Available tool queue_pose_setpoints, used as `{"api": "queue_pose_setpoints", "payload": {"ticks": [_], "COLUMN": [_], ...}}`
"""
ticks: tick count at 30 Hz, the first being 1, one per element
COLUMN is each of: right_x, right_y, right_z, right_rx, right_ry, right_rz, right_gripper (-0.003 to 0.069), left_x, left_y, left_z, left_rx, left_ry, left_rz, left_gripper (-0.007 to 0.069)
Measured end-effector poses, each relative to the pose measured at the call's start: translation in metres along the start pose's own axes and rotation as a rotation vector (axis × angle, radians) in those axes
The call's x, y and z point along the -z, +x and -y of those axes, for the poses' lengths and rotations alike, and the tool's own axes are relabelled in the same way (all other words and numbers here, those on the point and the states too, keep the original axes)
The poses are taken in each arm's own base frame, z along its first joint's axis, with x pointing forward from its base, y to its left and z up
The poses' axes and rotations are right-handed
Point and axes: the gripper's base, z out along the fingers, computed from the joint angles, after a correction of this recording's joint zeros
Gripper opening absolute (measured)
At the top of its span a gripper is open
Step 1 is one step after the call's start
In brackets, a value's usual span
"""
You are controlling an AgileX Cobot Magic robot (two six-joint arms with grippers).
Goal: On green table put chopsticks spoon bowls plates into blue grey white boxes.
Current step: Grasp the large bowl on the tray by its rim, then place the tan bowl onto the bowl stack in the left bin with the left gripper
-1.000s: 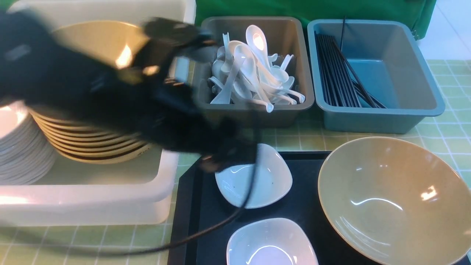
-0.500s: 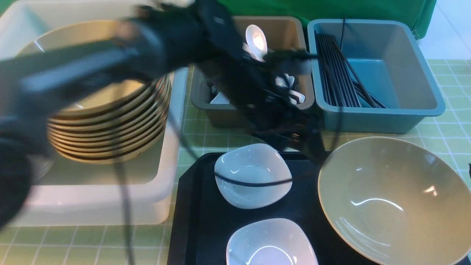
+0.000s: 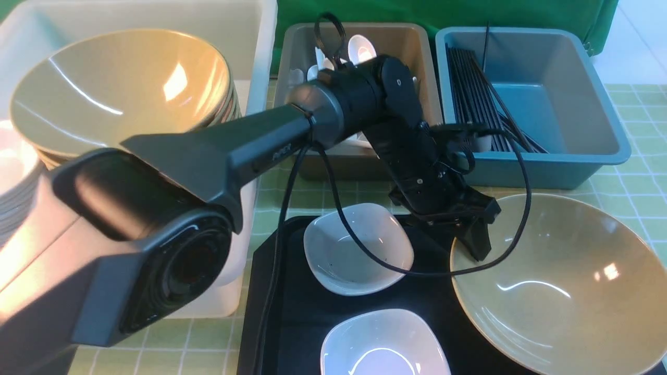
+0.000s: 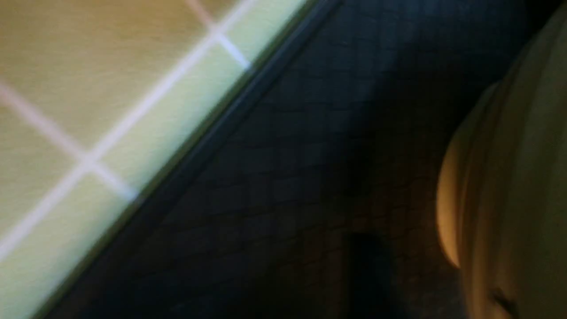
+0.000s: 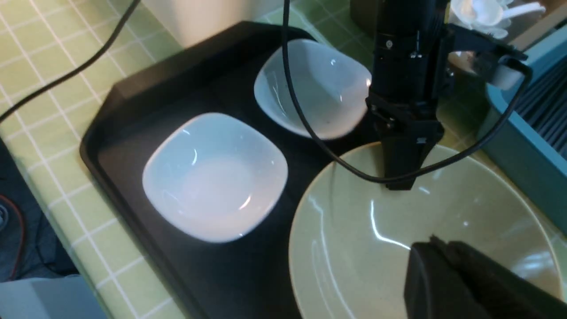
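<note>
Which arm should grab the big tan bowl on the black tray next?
Left, I think. The left tool is down at the rim of the bowl. The right tool hangs shut over the bowl, so it would need to open and shift first.

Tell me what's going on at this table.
The left gripper is at the rim of the loose bowl on the tray; whether it has clamped on is unclear. The right gripper hovers over the same bowl, shut, with nothing visible in it. Two plates also sit on the tray. The white box holds stacked bowls, the grey box spoons, the blue box chopsticks.
</note>
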Motion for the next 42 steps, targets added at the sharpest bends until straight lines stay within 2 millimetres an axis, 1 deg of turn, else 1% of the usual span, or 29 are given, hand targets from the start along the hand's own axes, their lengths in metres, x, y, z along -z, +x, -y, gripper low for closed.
{"api": "queue_pose_setpoints", "payload": {"ticks": [2,3,4,6,9,10,12,13,14,15,16,17,18,19,20,21,23,26,27,28,29,30,31,33,34,35,36,40,42], "right_x": [0.0,0.0,0.0,0.0,0.0,0.0,0.0,0.0,0.0,0.0,0.0,0.0,0.0,-0.002,-0.002,-0.007,-0.013,-0.027,-0.033,-0.035,-0.038,-0.038,-0.039,-0.04,-0.04,-0.042,-0.042,-0.044,-0.045], "right_y": [0.0,0.0,0.0,0.0,0.0,0.0,0.0,0.0,-0.001,-0.001,-0.003,-0.004,-0.007,-0.011,-0.013,-0.019,-0.025,-0.033,-0.036,-0.039,-0.043,-0.046,-0.047,-0.055,-0.057,-0.059,-0.06,-0.061,-0.06], "right_z": [0.001,0.001,0.001,0.001,0.001,0.001,0.002,0.002,0.002,0.003,0.003,0.003,0.002,0.001,0.0,-0.001,0.0,0.005,0.009,0.011,0.012,0.012,0.012,0.012,0.011,0.011,0.012,0.012,0.012], "right_rx": [0.002,0.004,0.004,0.006,0.006,0.006,0.006,0.006,0.006,0.006,0.012,0.02,0.04,0.07,0.068,0.082,0.081,0.06,0.057,0.056,0.059,0.059,0.059,0.054,0.053,0.052,0.049,0.041,0.043], "right_ry": [0.006,0.008,0.009,0.013,0.015,0.015,0.018,0.022,0.023,0.03,0.035,0.037,0.023,-0.002,-0.015,-0.07,-0.119,-0.181,-0.192,-0.191,-0.196,-0.199,-0.201,-0.208,-0.208,-0.206,-0.205,-0.204,-0.211], "right_rz": [-0.001,-0.002,-0.002,-0.004,-0.003,-0.003,0.001,0.005,0.007,0.015,0.038,0.044,0.076,0.11,0.122,0.167,0.195,0.218,0.212,0.216,0.22,0.229,0.229,0.253,0.261,0.269,0.275,0.275,0.269], "right_gripper": [0.0027,0.0029,0.0029,0.0032,0.0036,0.0036,0.0038,0.0038,0.0038,0.0039,0.0041,0.0041,0.0043,0.0046,0.0046,0.0047,0.0047,0.0047,0.0048,0.0048,0.005,0.0052,0.0053,0.0055,0.0055,0.0056,0.0056,0.0056,0.0056], "left_x": [0.002,0.005,0.005,0.013,0.047,0.066,0.112,0.14,0.143,0.174,0.229,0.235,0.276,0.307,0.312,0.349,0.369,0.388,0.391,0.391,0.392,0.392,0.392,0.393,0.393,0.396,0.398,0.395,0.388], "left_y": [-0.001,-0.002,-0.002,-0.004,-0.008,-0.009,-0.008,-0.005,-0.005,0.001,0.015,0.017,0.034,0.051,0.054,0.083,0.107,0.161,0.184,0.198,0.218,0.233,0.236,0.263,0.267,0.278,0.281,0.282,0.275], "left_z": [0.003,0.004,0.005,0.006,0.008,0.006,0.005,0.005,0.008,0.009,0.012,0.012,0.015,0.017,0.018,0.019,0.017,-0.006,-0.017,-0.029,-0.045,-0.059,-0.061,-0.087,-0.09,-0.1,-0.104,-0.115,-0.12], "left_rx": [-0.009,-0.015,-0.016,-0.024,-0.069,-0.07,-0.065,-0.061,-0.066,-0.058,-0.038,-0.033,-0.012,0.012,0.015,0.066,0.118,0.293,0.375,0.436,0.525,0.597,0.612,0.739,0.759,0.808,0.825,0.847,0.846], "left_ry": [0.015,0.016,0.014,0.011,-0.024,-0.039,-0.063,-0.082,-0.083,-0.107,-0.167,-0.176,-0.236,-0.296,-0.306,-0.382,-0.428,-0.483,-0.492,-0.495,-0.487,-0.478,-0.477,-0.449,-0.443,-0.435,-0.435,-0.416,-0.393], "left_rz": [0.005,0.007,0.008,0.022,0.07,0.107,0.202,0.257,0.265,0.324,0.431,0.441,0.519,0.576,0.585,0.653,0.686,0.691,0.685,0.678,0.684,0.699,0.698,0.764,0.775,0.816,0.835,0.852,0.831], "left_gripper": [0.0077,0.0034,0.003,0.0015,0.0016,0.0016,0.0016,0.0016,0.0016,0.0016,0.0016,0.0016,0.0016,0.0016,0.0016,0.0016,0.0016,0.0016,0.0016,0.0016,0.0016,0.0016,0.0016,0.0016,0.0016,0.0016,0.0016,0.0016,0.0017]}}
